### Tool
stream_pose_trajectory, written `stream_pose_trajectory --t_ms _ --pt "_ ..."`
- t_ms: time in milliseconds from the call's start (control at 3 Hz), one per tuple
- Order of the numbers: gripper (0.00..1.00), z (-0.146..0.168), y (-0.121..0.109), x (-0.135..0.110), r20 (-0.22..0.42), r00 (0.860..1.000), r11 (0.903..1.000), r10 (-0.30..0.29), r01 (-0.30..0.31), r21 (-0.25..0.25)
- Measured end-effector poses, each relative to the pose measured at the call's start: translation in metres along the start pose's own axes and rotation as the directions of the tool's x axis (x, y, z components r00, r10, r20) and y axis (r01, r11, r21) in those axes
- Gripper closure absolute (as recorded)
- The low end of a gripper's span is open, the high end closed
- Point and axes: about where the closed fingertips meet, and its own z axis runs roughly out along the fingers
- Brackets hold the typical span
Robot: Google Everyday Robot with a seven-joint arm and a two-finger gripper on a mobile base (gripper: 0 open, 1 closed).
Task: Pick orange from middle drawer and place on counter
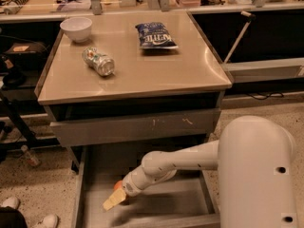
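The gripper (115, 197) was down inside the middle drawer (93, 174), low over the floor near its left wall, pointing down and to the left. Only a pale yellowish tip of it showed below the white wrist; whether it was apart, together or clamped on anything couldn't be told from this angle. The orange (118, 185) sat right at the gripper, w/ just a small sliver of it peeking out by the wrist - the rest was hidden behind the gripper. It was still in the drawer, not on the counter (156, 72).

The arm (190, 158) ran from the gripper up and right to the robot's big white body (259, 175), which blocked the drawer's right side and was cut off at the bottom edge. Above the open drawer was a shut grey drawer front (133, 127) w/ pale scratch marks.

On the counter: a white bowl (76, 28) at the back left, a crushed can (99, 61) on its side in front of it, and a blue chip bag (156, 35) at back centre - label hard to read. A cluttered bench (47, 6) ran behind. Pale shoes (28, 216) were partly cut off at bottom left.
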Motion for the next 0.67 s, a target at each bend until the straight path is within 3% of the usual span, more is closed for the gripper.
stream_pose_trajectory --t_ms 667 --pt "0.42 0.0011 -0.0001 0.0006 0.000 1.000 1.0000 0.001 -0.001 -0.001"
